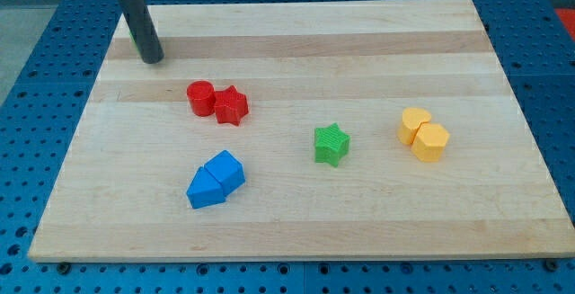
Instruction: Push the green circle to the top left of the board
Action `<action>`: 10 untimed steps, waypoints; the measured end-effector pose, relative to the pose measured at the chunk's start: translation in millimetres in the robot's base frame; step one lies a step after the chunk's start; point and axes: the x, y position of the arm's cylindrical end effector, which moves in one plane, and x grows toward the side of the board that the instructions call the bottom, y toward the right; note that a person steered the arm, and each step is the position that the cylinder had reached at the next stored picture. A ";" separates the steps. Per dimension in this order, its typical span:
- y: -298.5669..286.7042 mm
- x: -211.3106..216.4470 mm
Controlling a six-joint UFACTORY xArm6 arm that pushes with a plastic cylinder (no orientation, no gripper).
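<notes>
Wooden board (377, 231) on a blue perforated bench, nothing else around.

My tip (151, 59) is down on the board in the far-left corner. It's a bare rod, so no jaws to open or close, and it holds nothing. A thin green sliver (133, 36) shows at the rod's left edge. That's likely the green circle, mostly hidden behind the rod and apparently touching it; can't confirm the shape. If so, it already sits near the target corner.

Risks:
- Board edge is close on the far and left sides. Another firm push could slide the block off.
- An off-centre push on a round block makes it slip sideways off the rod.
- Don't mistake the green star (331, 144) mid-board for the target.

Red circle (199, 97) and red star (231, 105), touching, are the nearest neighbours, near-right of the tip; a retreat that way could clip them. The two blue blocks (216, 179) and two yellow blocks (423, 134) are well apart.
</notes>
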 end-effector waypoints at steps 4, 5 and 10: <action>-39.1 13.3; -39.1 3.8; -24.8 0.9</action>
